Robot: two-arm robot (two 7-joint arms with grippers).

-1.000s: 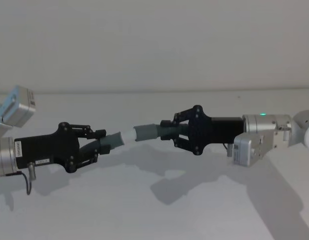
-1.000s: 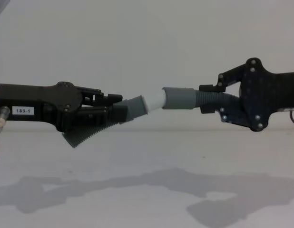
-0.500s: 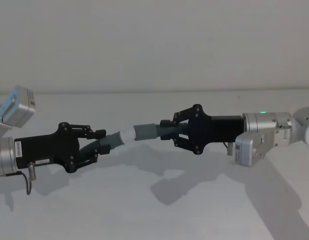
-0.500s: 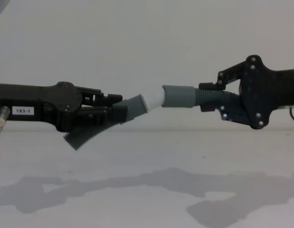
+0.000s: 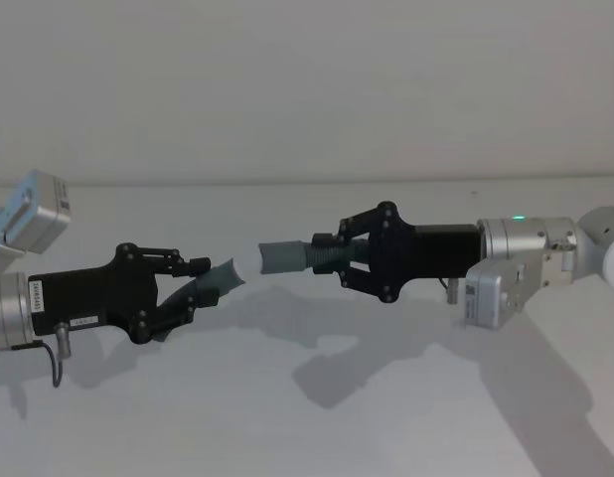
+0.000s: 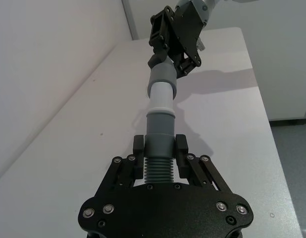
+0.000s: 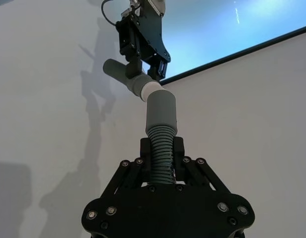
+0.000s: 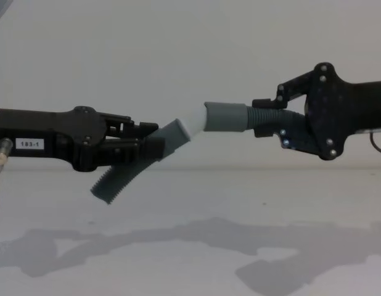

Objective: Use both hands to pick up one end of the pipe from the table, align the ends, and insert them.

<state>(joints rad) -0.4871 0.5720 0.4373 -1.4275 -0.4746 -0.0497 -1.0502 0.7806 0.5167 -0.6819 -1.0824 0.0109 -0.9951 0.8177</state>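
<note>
Presently both hose pieces hang above the table, well clear of it. My left claw is clamped on the piece with the white tip; that piece tilts, its ribbed tail drooping toward the table. My right claw is clamped on the ribbed neck of the socket piece, which lies level. Tip sits partly inside the socket mouth. Risk, as I judge it: the axes meet at an angle, so pushing now could jam the tip, twist the left piece in my grip, or buckle the ribs.
</note>
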